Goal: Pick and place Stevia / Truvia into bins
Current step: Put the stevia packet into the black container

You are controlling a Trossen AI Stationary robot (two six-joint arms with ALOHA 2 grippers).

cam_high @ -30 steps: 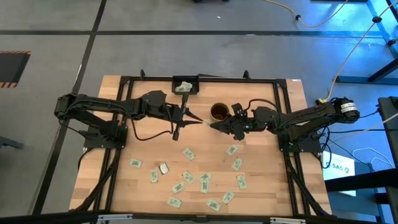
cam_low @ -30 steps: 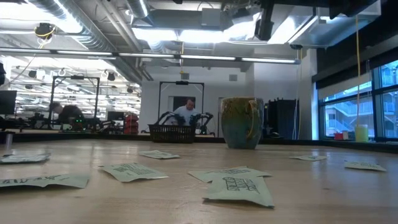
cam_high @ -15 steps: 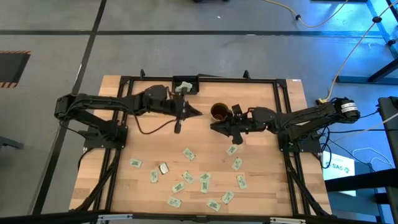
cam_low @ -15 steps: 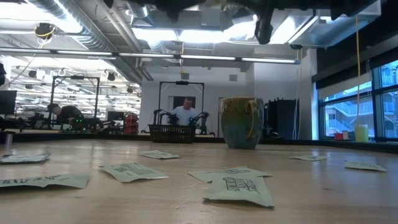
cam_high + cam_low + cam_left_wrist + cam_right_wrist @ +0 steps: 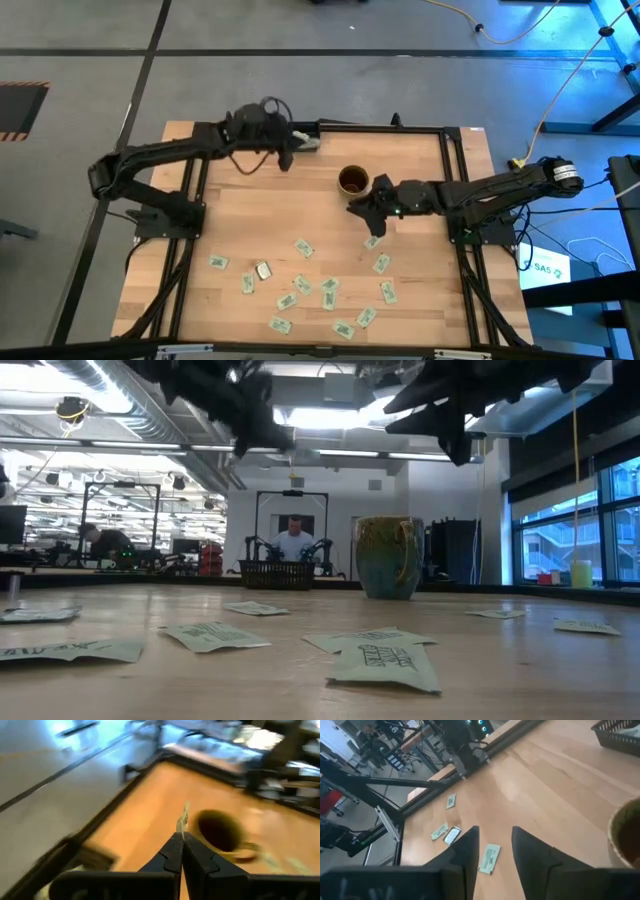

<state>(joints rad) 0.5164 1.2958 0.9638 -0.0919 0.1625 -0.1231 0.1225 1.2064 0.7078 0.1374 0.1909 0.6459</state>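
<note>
My left gripper (image 5: 296,147) is at the table's far edge, over the black tray (image 5: 322,128), shut on one white-and-green sachet (image 5: 184,818). It points toward the brown mug (image 5: 352,180), which stands upright on the wood. My right gripper (image 5: 365,208) hovers open just near-right of the mug, holding nothing. In the right wrist view, one sachet (image 5: 489,858) lies flat on the table, seen between its fingers. Several more sachets (image 5: 322,290) lie flat across the near half of the table. My left gripper pinches the sachet by its lower end (image 5: 182,828) at the free ends of its two fingers. The sachet stands edge-on beyond the fingertips, lifted clear of the table. The fingers point roughly level toward the table's right.
A dark frame (image 5: 440,128) runs around the tabletop's far and side edges. Bare wood lies between the mug and the scattered sachets. In the low view the mug (image 5: 390,555) and the tray (image 5: 277,573) stand at the back, with a person in the room behind.
My left gripper has swung from the table's middle, where it met my right gripper, toward the far edge and the tray, carrying the sachet. My right gripper has opened and drawn back a little toward the table's right and near side.
</note>
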